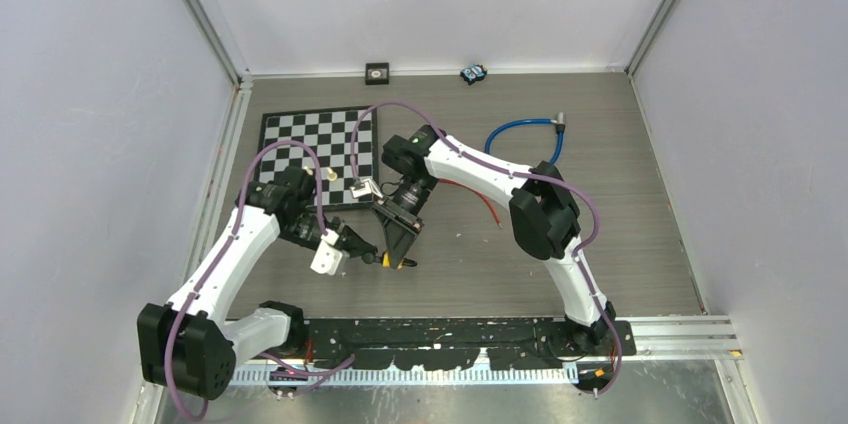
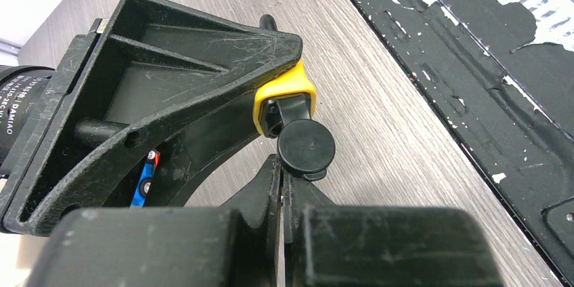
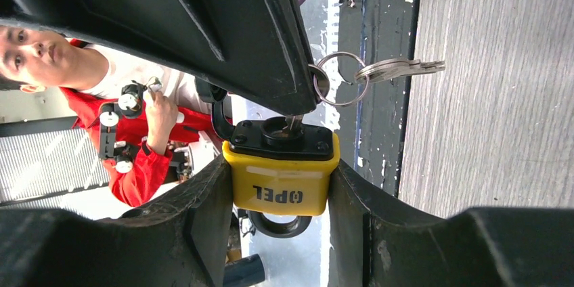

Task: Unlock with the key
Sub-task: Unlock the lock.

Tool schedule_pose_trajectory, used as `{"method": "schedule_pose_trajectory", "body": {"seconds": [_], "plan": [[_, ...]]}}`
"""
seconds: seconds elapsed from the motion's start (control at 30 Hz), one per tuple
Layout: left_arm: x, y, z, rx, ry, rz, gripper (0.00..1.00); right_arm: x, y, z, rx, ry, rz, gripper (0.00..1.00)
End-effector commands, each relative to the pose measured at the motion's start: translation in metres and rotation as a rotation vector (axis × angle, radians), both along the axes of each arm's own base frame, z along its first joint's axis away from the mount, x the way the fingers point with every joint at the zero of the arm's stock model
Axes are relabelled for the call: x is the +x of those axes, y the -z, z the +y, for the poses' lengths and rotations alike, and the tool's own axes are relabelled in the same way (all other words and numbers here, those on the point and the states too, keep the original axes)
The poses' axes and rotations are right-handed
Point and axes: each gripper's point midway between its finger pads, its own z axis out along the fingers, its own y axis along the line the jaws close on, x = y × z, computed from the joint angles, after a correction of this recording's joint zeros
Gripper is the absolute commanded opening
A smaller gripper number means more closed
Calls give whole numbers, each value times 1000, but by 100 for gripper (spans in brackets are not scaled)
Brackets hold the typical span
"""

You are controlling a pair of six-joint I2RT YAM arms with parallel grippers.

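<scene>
Nearest the arm bases, on the near side of the padlock [image 3: 281, 185], ran the black rail [image 1: 450, 334] at the edge of the table [image 1: 620, 204]; just beyond it the two tools met.

The left tool [image 2: 283, 182] was pinched fully shut on the lower rim of the key [image 2: 306, 146]; its round black head stood close against the padlock's keyed end, and the blade sat in the keyway.

The padlock itself seemed lifted off the table, clamped by its yellow sides between the fingers of the right tool [image 1: 400, 241]; those fingers were spread only to the body's width.

From the key a ring [image 3: 342, 78] hung to one side of the padlock, carrying spare keys [image 3: 399, 67].

Well beyond the padlock lay a chessboard [image 1: 318, 149]; farther off, to its other side, lay a blue cable [image 1: 520, 134].

We judged the turn of the key to be the step in hand, and several things could spoil it:

- The left tool held only the edge of the head, so the twisting load might make it slip off.
- The padlock, held by smooth flat faces, might rotate within the right tool instead of yielding.
- If the wrist's axis stood off the keyway's, the blade might bind or bend.
- The ring might snag a finger.

Whether the shackle had released we could not tell.
</scene>
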Motion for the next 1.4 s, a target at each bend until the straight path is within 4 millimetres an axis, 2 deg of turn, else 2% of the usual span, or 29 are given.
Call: {"method": "schedule_pose_trajectory", "body": {"seconds": [0.0, 0.17, 0.53, 0.83, 1.1, 1.37], "plan": [[0, -23, -15, -165, 114, -236, 0, 3, -27, 16, 133, 25, 56, 0], [0, -31, -16, -181, 113, -242, 0, 6, -24, 19, 124, 44, 91, 0], [-2, -23, -13, -163, 106, -237, 0, 14, -31, 15, 156, 70, 126, 0], [-3, -26, -14, -212, 120, -293, 0, 14, -32, 13, 173, 71, 136, 0], [-7, -32, -18, -268, 116, -259, 0, 17, -31, 14, 170, 63, 98, 0], [-15, -25, -23, -298, 134, -201, 0, 21, -32, 17, 176, 50, 70, 0]]}}
